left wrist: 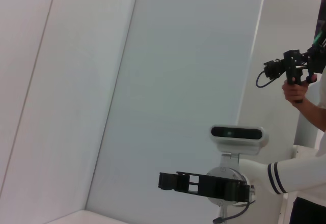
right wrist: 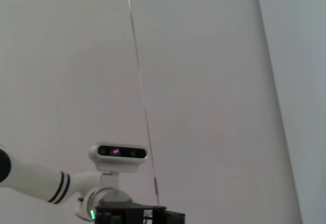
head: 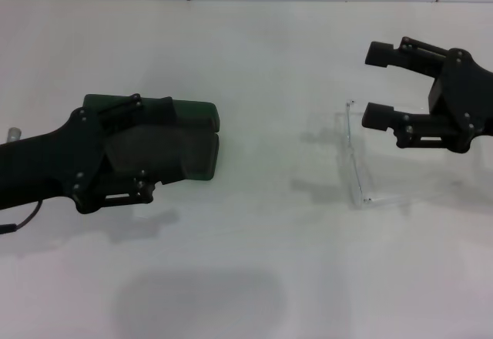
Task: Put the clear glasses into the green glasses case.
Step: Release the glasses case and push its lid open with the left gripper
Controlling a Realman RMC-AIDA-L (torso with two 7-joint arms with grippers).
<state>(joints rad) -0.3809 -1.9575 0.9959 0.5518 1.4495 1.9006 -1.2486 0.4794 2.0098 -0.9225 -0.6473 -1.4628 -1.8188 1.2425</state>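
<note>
The clear glasses (head: 356, 154) lie on the white table (head: 254, 262) at the right, not yet cased, with the right gripper (head: 375, 85) partly open high above them, while the left gripper (head: 142, 146) hovers high above the open green glasses case (head: 192, 135) at the left.

White table (head: 254, 277), plain matte top. On it, left: green case (head: 192, 142), lid open, dark lining up. On it, right, well apart from case: clear glasses (head: 356, 154), arms unfolded, nearly invisible against the top.
</note>
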